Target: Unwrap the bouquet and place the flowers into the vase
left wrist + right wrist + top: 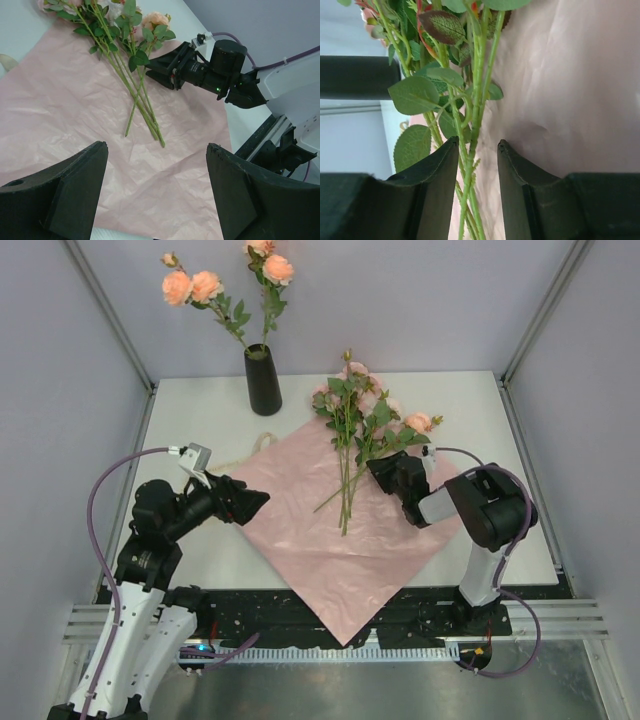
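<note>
White table (200, 410) under pale enclosure walls carries the pink wrapping sheet (300, 510), spread flat, so the unwrapping looks done and the step in hand is moving flowers to the vase. The black vase (263, 382) stands upright at the back left, just off the sheet's far corner, with a few standing roses (205, 285) in it. The loose flowers (360, 425) lie on the sheet's right half, blooms toward the back and stems (142, 107) pointing toward the arms.

The right gripper (378, 472) reaches in from the right at mid-stem. In its wrist view the jaws stand narrowed on either side of several stems, with a little space showing beside them. Whether they pinch yet, I cannot tell. The left gripper (255, 502) hovers over the sheet's left edge, jaws wide apart and holding nothing.

Next, as I judge it, the right jaws need a firm hold on the stems. Then comes a lift clear of the sheet, a turn to bring the stem ends down, and a careful aim into the narrow, partly filled vase mouth.
</note>
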{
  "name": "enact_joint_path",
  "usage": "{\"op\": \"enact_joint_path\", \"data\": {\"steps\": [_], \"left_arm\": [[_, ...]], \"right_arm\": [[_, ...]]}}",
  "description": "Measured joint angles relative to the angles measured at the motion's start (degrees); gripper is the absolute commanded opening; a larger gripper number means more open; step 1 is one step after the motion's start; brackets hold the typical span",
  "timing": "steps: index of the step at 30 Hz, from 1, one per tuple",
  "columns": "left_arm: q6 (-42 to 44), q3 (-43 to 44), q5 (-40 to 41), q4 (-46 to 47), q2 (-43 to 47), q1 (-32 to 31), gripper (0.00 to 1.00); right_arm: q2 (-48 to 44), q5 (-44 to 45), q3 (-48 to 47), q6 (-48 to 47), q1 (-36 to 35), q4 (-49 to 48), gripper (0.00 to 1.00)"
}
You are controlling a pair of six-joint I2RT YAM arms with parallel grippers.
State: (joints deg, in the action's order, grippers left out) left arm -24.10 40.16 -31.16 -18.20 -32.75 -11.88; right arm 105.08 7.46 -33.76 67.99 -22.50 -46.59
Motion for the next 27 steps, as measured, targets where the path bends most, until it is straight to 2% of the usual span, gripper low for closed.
{"op": "enact_joint_path", "data": {"steps": [5,11,13,18,20,27], "left_arm": [[-0.02,-0.02,-0.13,0.02,0.0,0.0,0.83],[-0.02,-0.02,-0.2,0.2,0.0,0.0,0.83],[-0.04,-0.02,-0.2,0.33,0.0,0.0,0.83],[-0.04,-0.02,-0.2,0.37,0.0,0.0,0.83],[-0.09,-0.02,-0.22,0.37,0.0,0.0,0.84],[-0.2,-0.02,-1.49,0.42,-0.17,0.0,0.84]], "right_arm": [[2.78,-1.07,-1.44,2.45,0.22,-3.58,0.41],[5.29,-1.42,-1.84,4.22,0.59,-5.79,0.34],[5.75,-1.51,-1.88,4.74,0.63,-6.27,0.3],[5.97,-1.51,-2.01,5.51,0.81,-6.8,0.1],[5.95,-1.31,-1.95,5.51,0.87,-7.15,0.05],[0.76,-1.2,-1.77,1.97,1.18,-4.66,0.05]]}}
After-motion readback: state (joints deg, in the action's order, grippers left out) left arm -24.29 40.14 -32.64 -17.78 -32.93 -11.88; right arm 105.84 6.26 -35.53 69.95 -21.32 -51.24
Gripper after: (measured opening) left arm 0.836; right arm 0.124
